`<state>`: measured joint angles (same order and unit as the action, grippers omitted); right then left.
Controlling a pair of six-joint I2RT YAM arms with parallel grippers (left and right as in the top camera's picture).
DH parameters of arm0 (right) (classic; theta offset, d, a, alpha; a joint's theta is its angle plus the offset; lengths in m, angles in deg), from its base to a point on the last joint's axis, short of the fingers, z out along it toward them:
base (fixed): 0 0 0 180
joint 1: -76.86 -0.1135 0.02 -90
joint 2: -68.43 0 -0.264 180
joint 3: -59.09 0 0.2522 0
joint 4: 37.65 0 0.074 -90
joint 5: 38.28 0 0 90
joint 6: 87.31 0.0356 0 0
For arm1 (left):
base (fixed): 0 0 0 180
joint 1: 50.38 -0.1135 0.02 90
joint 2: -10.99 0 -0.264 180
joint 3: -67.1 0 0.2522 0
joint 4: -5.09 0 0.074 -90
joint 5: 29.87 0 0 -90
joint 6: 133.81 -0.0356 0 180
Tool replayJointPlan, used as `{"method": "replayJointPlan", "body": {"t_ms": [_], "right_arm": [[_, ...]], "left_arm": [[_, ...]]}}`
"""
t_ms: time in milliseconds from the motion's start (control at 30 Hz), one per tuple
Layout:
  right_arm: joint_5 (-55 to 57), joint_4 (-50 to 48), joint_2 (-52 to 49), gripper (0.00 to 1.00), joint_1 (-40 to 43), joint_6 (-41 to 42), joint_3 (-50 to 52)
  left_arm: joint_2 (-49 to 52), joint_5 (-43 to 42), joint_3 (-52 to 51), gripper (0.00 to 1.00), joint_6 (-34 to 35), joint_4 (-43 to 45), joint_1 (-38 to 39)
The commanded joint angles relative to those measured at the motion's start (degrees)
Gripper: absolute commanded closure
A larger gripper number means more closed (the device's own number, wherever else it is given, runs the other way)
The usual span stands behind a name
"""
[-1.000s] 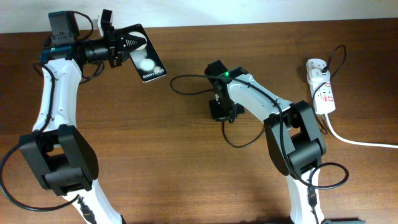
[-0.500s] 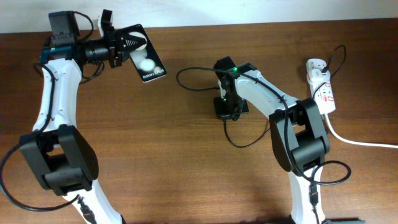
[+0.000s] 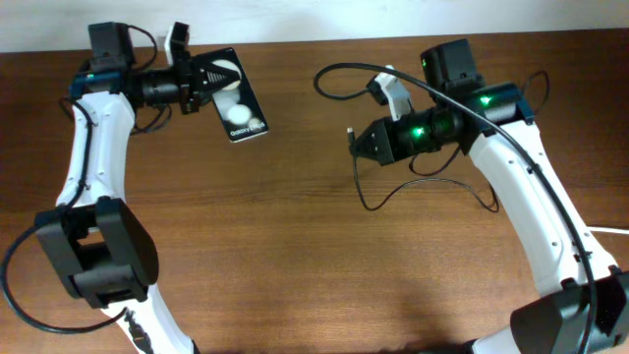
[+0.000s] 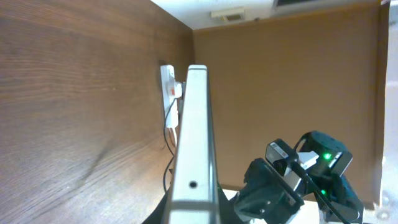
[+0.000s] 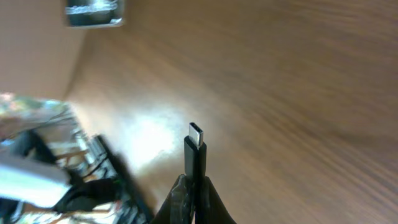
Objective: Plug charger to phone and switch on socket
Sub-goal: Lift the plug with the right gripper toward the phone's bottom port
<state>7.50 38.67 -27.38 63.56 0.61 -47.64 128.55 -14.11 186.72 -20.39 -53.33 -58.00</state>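
Observation:
My left gripper (image 3: 209, 79) is shut on one end of the black phone (image 3: 243, 110) and holds it above the table at the back left. In the left wrist view the phone (image 4: 194, 137) shows edge-on, with a small hole in its edge. My right gripper (image 3: 366, 144) is shut on the charger's plug (image 3: 352, 135) and holds it in the air, pointing toward the back, with a wide gap between it and the phone. The right wrist view shows the plug (image 5: 196, 152) upright between the fingers. The socket (image 4: 168, 84) shows only in the left wrist view; the right arm hides it overhead.
The thin black cable (image 3: 371, 206) loops on the table under the right arm. A thick white cord (image 3: 611, 231) runs off the right edge. The table's back edge meets a pale wall close behind both grippers.
My right arm has lifted off the table middle and now aims the plug toward the back. My left gripper has shifted the phone slightly right.

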Motion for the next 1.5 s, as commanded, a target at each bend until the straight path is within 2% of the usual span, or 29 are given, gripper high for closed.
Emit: {"method": "replayJointPlan", "body": {"t_ms": [0,133,233,333,400,533,667,833,1300,1467], "right_arm": [[-8.0,-1.1,3.9,0.96,0.3,-2.2,3.9],[-9.3,-7.8,11.5,0.96,0.3,-0.7,13.2],[-9.4,-16.7,17.5,0.96,0.3,7.2,22.1],[-10.1,-25.3,20.1,0.96,0.1,15.2,28.8],[-13.8,-30.6,20.0,0.96,0.1,18.1,31.6],[-14.1,-35.6,19.4,0.96,-0.3,22.9,33.6],[-14.1,-39.1,16.3,0.96,-4.3,25.2,33.6],[-13.6,-49.2,11.0,0.96,-9.3,31.9,33.6],[-13.0,-51.1,9.9,0.96,-9.6,32.7,33.6],[-12.3,-51.8,9.9,0.96,-12.3,29.3,33.6]], "left_arm": [[-0.2,-5.9,1.0,1.0,-5.9,0.0,2.5],[-0.3,-7.1,1.0,1.0,-7.3,0.0,4.1],[-0.3,-7.1,1.0,1.0,-7.4,0.0,4.8],[-0.3,-9.6,1.0,1.0,-10.5,0.0,5.8],[-0.3,-9.6,1.0,1.0,-10.6,0.0,6.6],[-0.3,-10.6,1.0,1.0,-11.8,0.2,8.4],[-0.3,-10.8,1.0,1.0,-11.8,0.2,10.3],[-0.2,-12.0,1.0,1.0,-11.8,0.2,11.6],[-0.3,-11.3,1.0,1.0,-12.4,0.2,12.4],[-0.2,-11.3,1.0,1.0,-12.4,0.2,12.4]]}}
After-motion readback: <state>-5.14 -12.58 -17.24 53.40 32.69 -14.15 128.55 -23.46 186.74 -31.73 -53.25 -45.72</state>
